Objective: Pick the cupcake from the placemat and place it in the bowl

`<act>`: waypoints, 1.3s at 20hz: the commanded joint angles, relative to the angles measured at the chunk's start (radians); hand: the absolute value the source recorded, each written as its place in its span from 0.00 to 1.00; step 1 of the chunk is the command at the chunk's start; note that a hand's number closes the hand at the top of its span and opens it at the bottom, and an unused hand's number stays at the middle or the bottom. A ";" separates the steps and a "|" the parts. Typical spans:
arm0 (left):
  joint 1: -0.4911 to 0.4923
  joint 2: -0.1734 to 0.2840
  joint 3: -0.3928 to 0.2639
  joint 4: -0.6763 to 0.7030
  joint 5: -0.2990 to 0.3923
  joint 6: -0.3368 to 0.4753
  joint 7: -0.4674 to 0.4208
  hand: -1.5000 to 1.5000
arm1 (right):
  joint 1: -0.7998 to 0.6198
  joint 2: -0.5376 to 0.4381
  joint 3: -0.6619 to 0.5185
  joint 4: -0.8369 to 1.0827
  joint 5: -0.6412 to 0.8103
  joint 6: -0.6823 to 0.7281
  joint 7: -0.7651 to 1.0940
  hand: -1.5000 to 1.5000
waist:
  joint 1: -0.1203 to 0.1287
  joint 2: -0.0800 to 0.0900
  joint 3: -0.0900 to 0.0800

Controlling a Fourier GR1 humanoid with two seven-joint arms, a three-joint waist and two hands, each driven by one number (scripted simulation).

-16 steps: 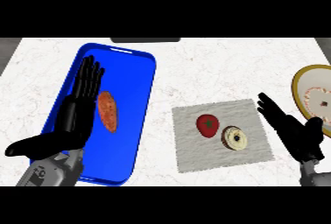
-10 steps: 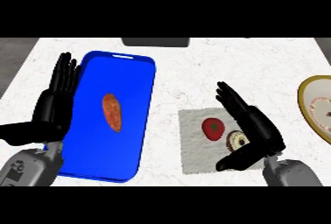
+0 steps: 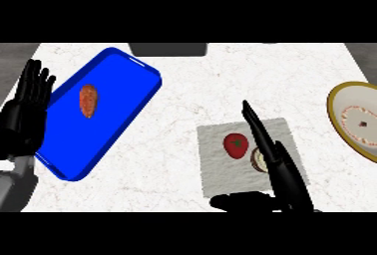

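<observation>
The robot's black right hand (image 3: 283, 182) reaches up from the lower edge of the view, its fingers straight and held together, thumb spread out to the left, holding nothing. The fingers lie across a pale grey square cloth placemat (image 3: 221, 169) on the white marbled counter (image 3: 221, 79). Partly hidden under those fingers sits the small round cupcake with a pale top (image 3: 259, 159), on the placemat. Just left of it, also on the placemat, is a red strawberry-like fruit with a green stem (image 3: 236, 145). Well to the right, cut by the edge of the view, stands a cream bowl with a yellow rim (image 3: 352, 117). To the left lies a tilted blue rectangular tray (image 3: 117, 79) carrying an orange-brown oval piece of food (image 3: 88, 100). The black left hand (image 3: 26, 117) rests open at the left edge, fingers up.
</observation>
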 commanded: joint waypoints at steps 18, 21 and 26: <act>0.018 0.037 0.084 0.039 0.014 -0.095 -0.026 0.50 | 0.059 -0.412 -0.012 -0.614 0.175 0.692 0.912 0.00 | 0.013 0.007 -0.001; -0.021 0.024 0.085 0.095 0.016 -0.121 -0.025 0.50 | 0.047 -0.452 -0.049 -0.627 0.103 0.814 0.924 0.00 | 0.000 0.010 0.000; -0.061 0.012 0.124 0.127 0.009 -0.145 -0.018 0.50 | -0.103 -0.314 -0.110 -0.536 -0.006 0.935 1.084 0.00 | 0.013 0.011 0.001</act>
